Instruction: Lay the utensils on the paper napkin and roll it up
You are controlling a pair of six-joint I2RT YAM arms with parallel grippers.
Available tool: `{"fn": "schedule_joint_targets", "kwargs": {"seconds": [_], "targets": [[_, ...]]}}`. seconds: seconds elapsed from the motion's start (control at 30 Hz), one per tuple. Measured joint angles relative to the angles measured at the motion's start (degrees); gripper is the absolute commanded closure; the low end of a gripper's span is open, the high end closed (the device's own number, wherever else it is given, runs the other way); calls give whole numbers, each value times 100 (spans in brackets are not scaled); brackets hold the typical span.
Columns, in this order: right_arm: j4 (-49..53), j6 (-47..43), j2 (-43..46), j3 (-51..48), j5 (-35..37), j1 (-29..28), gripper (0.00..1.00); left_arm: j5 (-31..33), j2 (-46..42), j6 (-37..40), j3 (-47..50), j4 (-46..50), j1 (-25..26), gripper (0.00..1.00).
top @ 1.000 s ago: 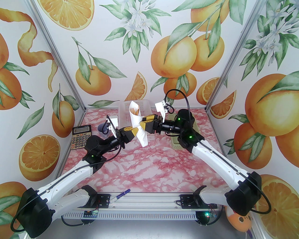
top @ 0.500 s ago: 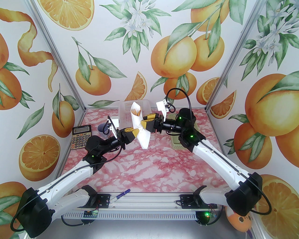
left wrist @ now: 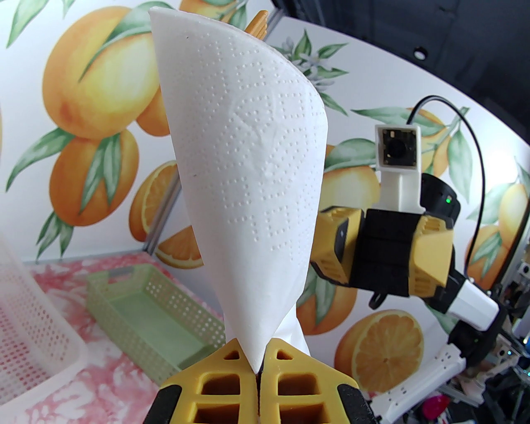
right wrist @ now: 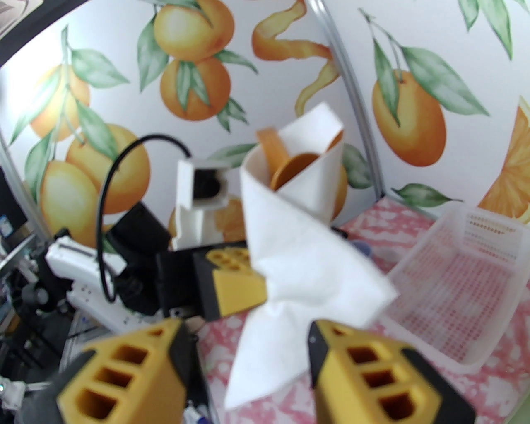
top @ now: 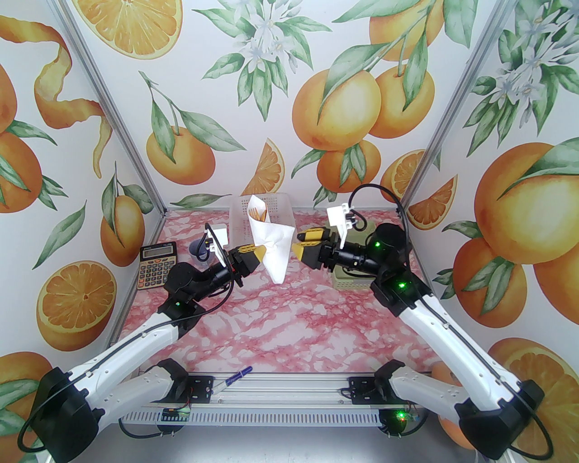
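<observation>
The left gripper (left wrist: 258, 369) was clamped hard, its two yellow fingers (left wrist: 219, 385) pressed together with the pinched waist of the paper napkin (left wrist: 248, 186) caught between them. From that pinch the sheet fanned upward into a loose cone, held up in the air well clear of the table (top: 289, 325), and its lower tail drooped below the grip. Up at the cone's mouth the orange-brown utensils (right wrist: 285, 161) stood inside the roll, and the tines of the fork (left wrist: 258, 24) poked over the top edge in the left wrist view.

Over on the other side, the right gripper (top: 296, 242) had its jaws parted about halfway, and nothing was between them. It sat just beside the napkin's right-hand corner. Whether a fingertip brushed the paper, I could not tell. From its own camera, the right gripper (right wrist: 244, 331) looked straight at the bundle, with the paper napkin (right wrist: 298, 256) hanging out in front of the two spread fingers (right wrist: 364, 368).

From above, the paper napkin (top: 272, 246) hung mid-table between the two arms, the utensils (top: 258, 214) showing at its top. Behind it stood the white basket (top: 277, 198). The green basket (top: 348, 281) lay under the right arm's wrist, the calculator (top: 156, 266) sat near the left wall, and the blue pen (top: 235, 377) rested on the near rail.
</observation>
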State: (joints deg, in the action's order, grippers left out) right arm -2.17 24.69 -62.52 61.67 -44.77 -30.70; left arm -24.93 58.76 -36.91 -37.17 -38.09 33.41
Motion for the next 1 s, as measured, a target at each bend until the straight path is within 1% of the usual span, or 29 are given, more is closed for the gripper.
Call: {"fn": "schedule_joint_targets", "kwargs": {"seconds": [0.07, 0.13, 0.27, 0.3, 0.63, 0.73, 0.8, 0.87, 0.97, 1.0], "targets": [[-39, 79, -74, -72, -26, -96, 44, 11, -2, 0, 0, 7, 0, 100], [-74, 127, -177, -131, -24, -122, 44, 15, 0, 0, 0, 7, 0, 100], [-149, 212, -433, -153, -26, -120, 52, 33, 0, -2, 0, 2, 0, 100], [-181, 251, -494, -155, -37, -120, 53, 37, 0, -2, 0, 7, 0, 100], [-262, 275, -658, -214, -63, -122, 52, 2, 52, -70, 0, -85, 0, 100], [-254, 227, -791, -214, -44, -105, 49, -17, 59, -114, 0, -116, 0, 100], [-229, 221, -807, -219, -46, -4, 43, -11, 59, -127, 0, -118, 0, 100], [-267, 262, -697, -291, -46, 212, 38, -4, 57, -125, 0, -111, 0, 100], [-374, 435, -275, -625, -116, 638, 31, 28, 57, -103, 0, -109, 0, 100], [-385, 470, -223, -667, -122, 680, 31, 39, 57, -103, 0, -109, 0, 100]]}}
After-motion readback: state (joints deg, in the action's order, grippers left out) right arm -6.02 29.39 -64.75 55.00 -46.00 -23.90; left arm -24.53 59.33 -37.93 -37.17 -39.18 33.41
